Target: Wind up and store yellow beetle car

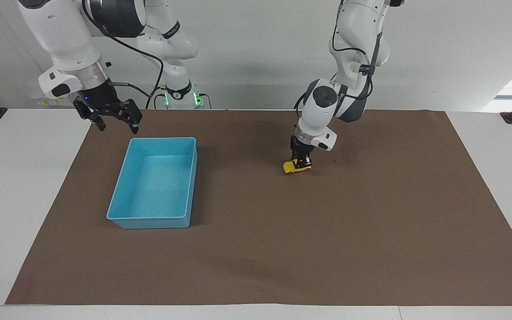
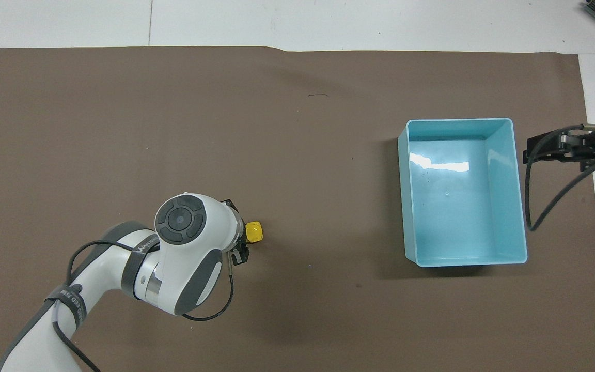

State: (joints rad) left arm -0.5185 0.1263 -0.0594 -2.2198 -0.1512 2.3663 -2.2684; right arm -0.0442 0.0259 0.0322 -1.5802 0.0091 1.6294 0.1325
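Observation:
The yellow beetle car (image 1: pixel 294 168) stands on its wheels on the brown mat, toward the left arm's end of the table. My left gripper (image 1: pixel 302 161) comes straight down onto it and is shut on its body. From above, only the car's end (image 2: pixel 254 232) shows past the left wrist, and the left gripper (image 2: pixel 242 242) is mostly hidden under it. My right gripper (image 1: pixel 114 125) hangs open and waiting over the mat's edge, above the blue bin's corner nearest the robots.
An empty blue bin (image 1: pixel 149 221) stands on the mat toward the right arm's end; its rim (image 2: pixel 465 261) shows from above. The brown mat (image 1: pixel 327 249) covers most of the white table. A black cable (image 2: pixel 545 196) hangs from the right wrist beside the bin.

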